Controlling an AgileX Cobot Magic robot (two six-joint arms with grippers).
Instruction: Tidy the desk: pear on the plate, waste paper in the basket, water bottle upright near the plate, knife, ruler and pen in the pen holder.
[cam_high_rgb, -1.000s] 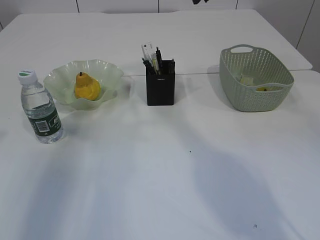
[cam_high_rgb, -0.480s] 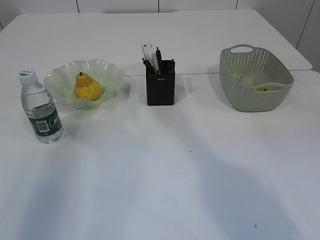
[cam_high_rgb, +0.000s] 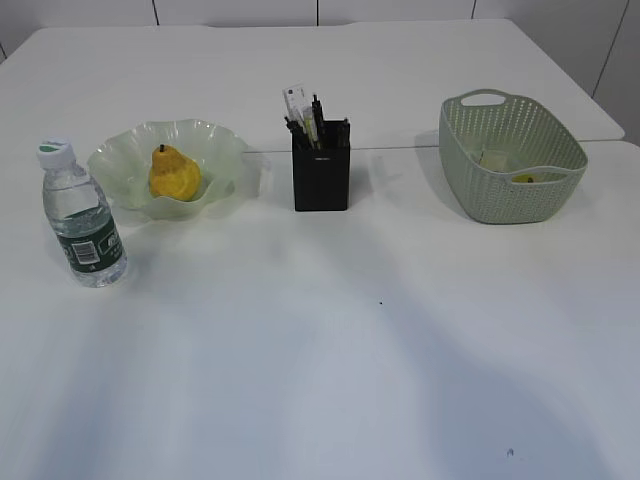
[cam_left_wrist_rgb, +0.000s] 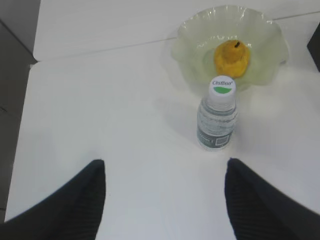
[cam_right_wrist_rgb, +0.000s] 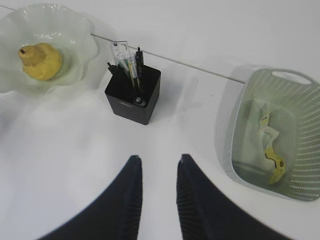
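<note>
A yellow pear (cam_high_rgb: 173, 174) lies in the pale green wavy plate (cam_high_rgb: 215, 140). Just left of the plate, the water bottle (cam_high_rgb: 83, 215) stands upright. The black pen holder (cam_high_rgb: 321, 178) holds a clear ruler (cam_right_wrist_rgb: 119, 51) and dark pens (cam_right_wrist_rgb: 139, 60); I cannot pick out the knife among them. Crumpled waste paper (cam_right_wrist_rgb: 270, 145) lies inside the green basket (cam_high_rgb: 510, 155). My left gripper (cam_left_wrist_rgb: 165, 162) hangs open above bare table, short of the bottle (cam_left_wrist_rgb: 217, 122). My right gripper (cam_right_wrist_rgb: 160, 157) is open and empty, in front of the holder (cam_right_wrist_rgb: 131, 97). Neither gripper shows in the exterior view.
A seam between two white tabletops runs behind the plate, holder and basket (cam_right_wrist_rgb: 227, 130). The table's left edge drops to a dark floor (cam_left_wrist_rgb: 12, 75) in the left wrist view.
The objects have not moved. Only the soft shadows on the near table have shifted a little.
</note>
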